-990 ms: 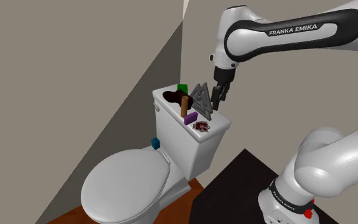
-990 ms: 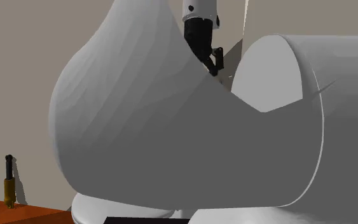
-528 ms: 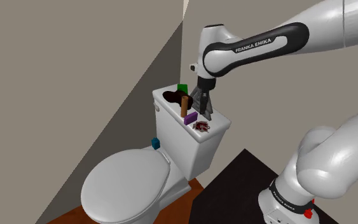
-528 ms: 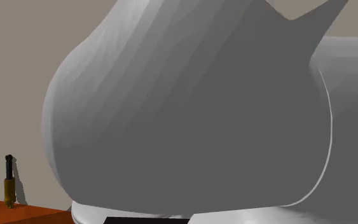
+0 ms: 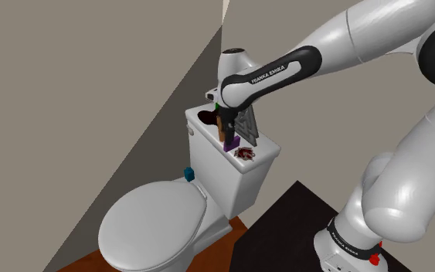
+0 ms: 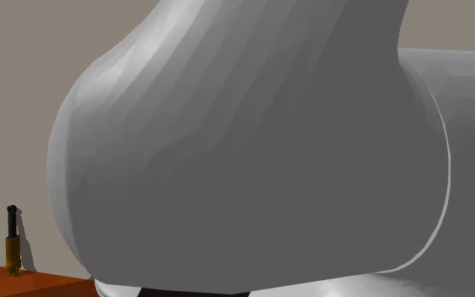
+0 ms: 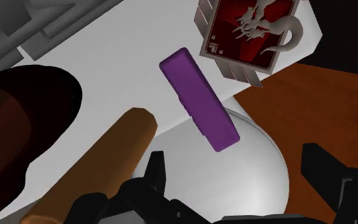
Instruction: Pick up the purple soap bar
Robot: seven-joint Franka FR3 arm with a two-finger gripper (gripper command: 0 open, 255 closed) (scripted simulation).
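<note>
Shifted along the tank since a second ago, the gripper [image 7: 234,158] hangs over the purple soap bar [image 7: 199,100], fingers spread, grasping nothing. A brown cylinder [image 7: 104,168] lies beside the purple soap bar.

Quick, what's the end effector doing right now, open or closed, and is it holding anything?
End effector: open, holding nothing; its fingers stand apart, with the purple soap bar ahead of them, untouched.
</note>
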